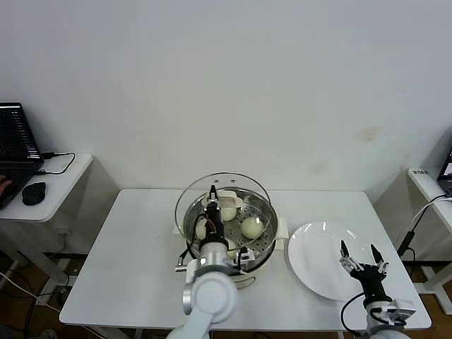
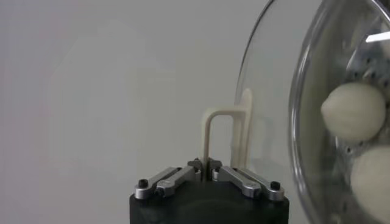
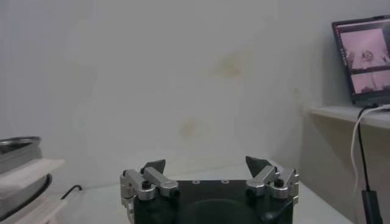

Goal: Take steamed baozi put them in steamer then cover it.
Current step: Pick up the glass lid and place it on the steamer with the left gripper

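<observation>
- We see our left gripper (image 1: 212, 203) over the steamer (image 1: 229, 233), at the centre of the white table (image 1: 134, 254).
- Its fingers (image 2: 183, 177) are pinched tight on the cream handle (image 2: 224, 137) of the cover (image 1: 223, 201), with the handle bar caught between the tips.
- The cover is held tilted above the steamer, its glass leaning toward 12 o'clock, so the pot's mouth is still open toward 6 o'clock.
- We count 4 steamed baozi (image 1: 252, 227) showing on the perforated tray inside; the 4th is partly behind the gripper.
- Our right gripper (image 1: 360, 259) waits at 3 o'clock of the steamer, above the near rim of the white plate (image 1: 318, 247).
- Its fingers (image 3: 154, 166) are spread wide and carry nothing.
- A laptop (image 1: 15, 138) sits on a side table at 9 o'clock.
</observation>
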Motion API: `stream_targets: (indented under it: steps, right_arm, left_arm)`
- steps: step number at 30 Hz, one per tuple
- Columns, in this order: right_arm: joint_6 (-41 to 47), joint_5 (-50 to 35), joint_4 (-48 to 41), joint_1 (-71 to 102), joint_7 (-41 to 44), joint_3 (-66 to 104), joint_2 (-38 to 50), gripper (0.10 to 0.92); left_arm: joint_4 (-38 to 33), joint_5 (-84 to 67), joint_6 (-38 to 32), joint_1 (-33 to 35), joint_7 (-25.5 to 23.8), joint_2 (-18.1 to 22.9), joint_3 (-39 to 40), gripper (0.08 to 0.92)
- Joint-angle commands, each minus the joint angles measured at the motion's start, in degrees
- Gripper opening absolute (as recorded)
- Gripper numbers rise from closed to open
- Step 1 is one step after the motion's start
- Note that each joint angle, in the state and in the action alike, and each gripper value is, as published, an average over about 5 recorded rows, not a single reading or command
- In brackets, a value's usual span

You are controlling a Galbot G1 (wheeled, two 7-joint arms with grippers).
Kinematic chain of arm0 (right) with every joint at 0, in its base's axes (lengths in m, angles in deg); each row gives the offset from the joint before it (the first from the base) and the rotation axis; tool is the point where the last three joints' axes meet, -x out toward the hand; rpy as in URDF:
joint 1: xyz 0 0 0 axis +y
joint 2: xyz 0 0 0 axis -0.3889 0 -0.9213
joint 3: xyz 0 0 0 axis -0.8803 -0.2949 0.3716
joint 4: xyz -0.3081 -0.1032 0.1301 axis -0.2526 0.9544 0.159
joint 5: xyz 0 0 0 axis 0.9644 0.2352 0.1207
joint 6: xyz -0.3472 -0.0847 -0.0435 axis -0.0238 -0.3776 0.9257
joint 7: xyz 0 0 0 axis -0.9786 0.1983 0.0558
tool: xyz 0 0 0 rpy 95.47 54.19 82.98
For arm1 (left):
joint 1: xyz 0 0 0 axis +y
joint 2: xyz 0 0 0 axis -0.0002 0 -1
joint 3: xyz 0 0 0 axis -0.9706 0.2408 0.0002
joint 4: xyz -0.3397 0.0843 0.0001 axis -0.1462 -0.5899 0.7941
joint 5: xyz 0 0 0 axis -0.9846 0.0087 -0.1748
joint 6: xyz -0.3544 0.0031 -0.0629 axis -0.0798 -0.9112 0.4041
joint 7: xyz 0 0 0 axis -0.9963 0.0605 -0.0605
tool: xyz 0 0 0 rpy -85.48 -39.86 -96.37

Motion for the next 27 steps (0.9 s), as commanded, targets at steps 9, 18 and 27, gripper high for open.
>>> stream_targets:
  steps: [9,18,27]
  right_arm:
    - [-0.1,0.3,-0.2,-0.1,0.0,0.1,-0.5,0.823]
    - [-0.4,0.5,-0.7,-0.4,0.2,0.0,-0.5,0.823]
    - [-0.6,0.7,-0.9,-0.3,0.2,-0.1,-0.3,0.823]
  left_arm:
    - [5.9,1.2,0.4,-2.1,-0.2,2.2,3.3,0.133]
    - [6.2,1.1,0.2,-1.0,-0.3,2.1,2.1,0.133]
    - [6.5,1.4,0.1,-0.5,0.2,2.1,1.2,0.133]
